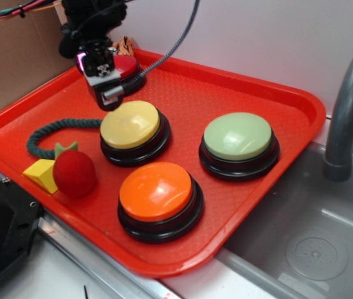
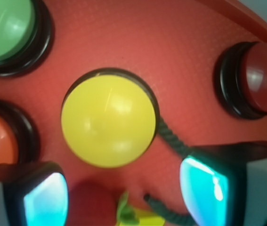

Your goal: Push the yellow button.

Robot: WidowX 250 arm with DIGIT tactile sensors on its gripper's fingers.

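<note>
No readable text, label, brand, number or sign shows in either view.

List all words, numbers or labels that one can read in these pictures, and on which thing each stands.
None can be read.
The yellow button, orange button, green button and red tray are plain.
The gripper carries a small black-and-white mark, too blurred to read.
</note>
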